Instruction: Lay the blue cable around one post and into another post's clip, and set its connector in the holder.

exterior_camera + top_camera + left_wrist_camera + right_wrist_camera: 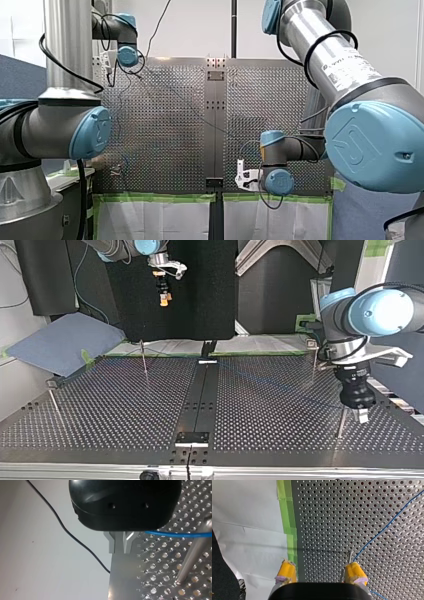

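My left gripper (120,551), black with metal fingers, is shut on the thin blue cable (175,534), which leaves the fingers sideways past a metal post (191,555). In the top view this gripper (361,415) hangs low over the perforated table beside a post (341,424) at the right, and the cable (280,385) runs faintly toward the middle. My right gripper (320,573) stands open, yellow pads (287,571) wide apart, high above the table; below it the blue cable (387,525) bends at a thin post (349,555). In the top view it (163,296) hangs at the upper left.
More posts (144,360) (314,365) (54,404) stand on the table. A black centre rail (202,390) carries a black block (191,437) near the front edge. Green tape (289,537) lines the table's edge. A black wire (75,538) hangs beyond the table's edge.
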Tool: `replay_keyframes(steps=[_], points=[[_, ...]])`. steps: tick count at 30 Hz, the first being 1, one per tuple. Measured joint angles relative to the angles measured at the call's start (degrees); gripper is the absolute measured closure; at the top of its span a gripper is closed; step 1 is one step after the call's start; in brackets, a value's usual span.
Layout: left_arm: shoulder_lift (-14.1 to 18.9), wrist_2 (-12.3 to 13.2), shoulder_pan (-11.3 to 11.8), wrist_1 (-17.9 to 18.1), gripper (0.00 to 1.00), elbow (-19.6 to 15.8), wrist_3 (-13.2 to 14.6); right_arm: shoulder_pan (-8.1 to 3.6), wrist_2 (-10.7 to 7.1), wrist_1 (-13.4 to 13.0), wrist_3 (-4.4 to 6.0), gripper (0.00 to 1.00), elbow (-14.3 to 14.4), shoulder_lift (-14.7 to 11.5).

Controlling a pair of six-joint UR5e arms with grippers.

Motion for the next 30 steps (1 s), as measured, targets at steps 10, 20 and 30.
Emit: replay_keyframes(steps=[10, 20, 30], points=[[-1.4, 2.2, 1.6, 1.3, 0.8, 0.0, -1.7, -0.01, 0.0, 0.2, -0.06, 0.02, 0.0, 0.0], [-3.4, 2.7, 3.1, 3.2, 0.8, 0.4, -3.3, 0.0, 0.24, 0.5, -0.2, 0.02, 0.0, 0.0], [-3.5, 3.7, 4.7, 4.4, 0.8, 0.5, -5.4, 0.04, 0.26, 0.5, -0.49, 0.02, 0.0, 0.0]])
